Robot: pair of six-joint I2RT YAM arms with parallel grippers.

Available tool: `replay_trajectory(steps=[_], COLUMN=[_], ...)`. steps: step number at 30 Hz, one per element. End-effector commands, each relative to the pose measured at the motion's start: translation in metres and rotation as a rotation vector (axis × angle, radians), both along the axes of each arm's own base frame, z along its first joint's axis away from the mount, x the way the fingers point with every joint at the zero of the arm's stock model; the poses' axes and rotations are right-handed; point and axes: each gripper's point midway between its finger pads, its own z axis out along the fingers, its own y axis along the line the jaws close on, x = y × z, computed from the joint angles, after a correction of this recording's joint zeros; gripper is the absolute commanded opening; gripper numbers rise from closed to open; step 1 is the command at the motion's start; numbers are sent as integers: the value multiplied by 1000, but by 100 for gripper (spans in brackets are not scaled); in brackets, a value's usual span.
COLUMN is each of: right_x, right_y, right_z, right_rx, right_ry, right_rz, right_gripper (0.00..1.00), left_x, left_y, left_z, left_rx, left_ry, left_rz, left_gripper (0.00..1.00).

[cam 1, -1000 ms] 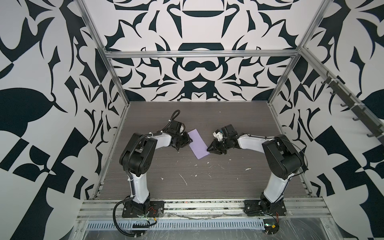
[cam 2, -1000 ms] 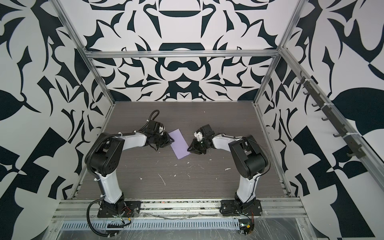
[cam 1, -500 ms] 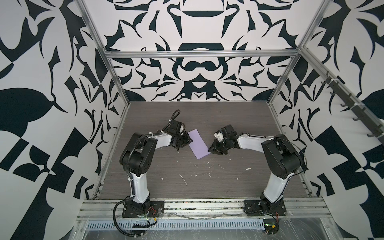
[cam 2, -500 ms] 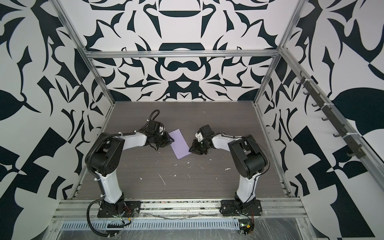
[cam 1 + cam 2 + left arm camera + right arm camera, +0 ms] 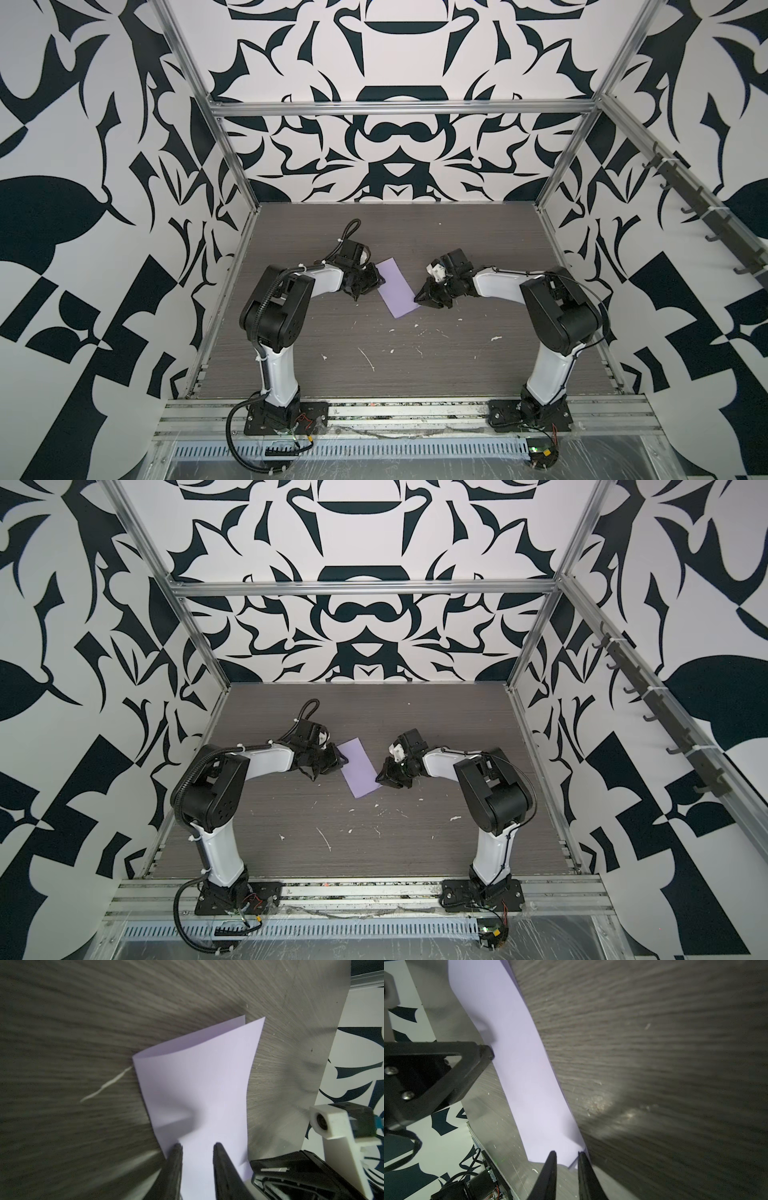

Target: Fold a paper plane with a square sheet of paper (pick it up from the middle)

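Top views: paper sheet lies flat mid-bench. It is folded to a slim lilac rectangle with its long axis running 11 to 5 o'clock. Bench is grey woodgrain. Bare board runs from the sheet toward 12 o'clock to the back wall and toward 6 o'clock to the arm bases. White flecks are scattered on the 6 o'clock stretch. Aluminium frame posts and black-and-white patterned walls box the bench at 9, 12 and 3 o'clock, well apart from the sheet.

Left arm reaches in low from 9 o'clock, with the left jaws at the sheet's 9 o'clock long edge, toward its 11 o'clock end. Right arm reaches in from 3 o'clock, with the right jaws at the 3 o'clock long edge, just beside the 5 o'clock corner.

Left wrist view: black tapered fingertips stand a narrow gap apart over the paper sheet. Flat paper shows between them and nothing is clamped. Far short end shows two layers, corners slightly offset, the upper layer lifted a little. One long side is a rounded fold.

Right wrist view: fingertips are also a narrow gap apart, over the near end of the paper sheet by a corner. Nothing is visibly pinched; cannot tell whether they touch. Paper is matte, smooth and unmarked.
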Motion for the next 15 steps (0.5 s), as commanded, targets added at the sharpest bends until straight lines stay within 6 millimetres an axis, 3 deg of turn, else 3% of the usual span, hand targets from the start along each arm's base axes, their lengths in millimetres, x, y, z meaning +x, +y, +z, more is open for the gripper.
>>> replay_trajectory(steps=[1, 11, 15], right_x=[1, -3, -1], right_y=[-1, -8, -4], right_z=[2, 3, 8], right_rx=[-19, -51, -22], right_ry=[-7, 4, 7], right_rz=[-13, -40, -56], right_gripper=[23, 20, 13], left_x=[-3, -4, -3], left_y=[7, 8, 9], left_z=[-16, -16, -17], left_rx=[48, 56, 58], left_ry=[35, 37, 38], left_rz=[8, 13, 15], left_gripper=[30, 30, 30])
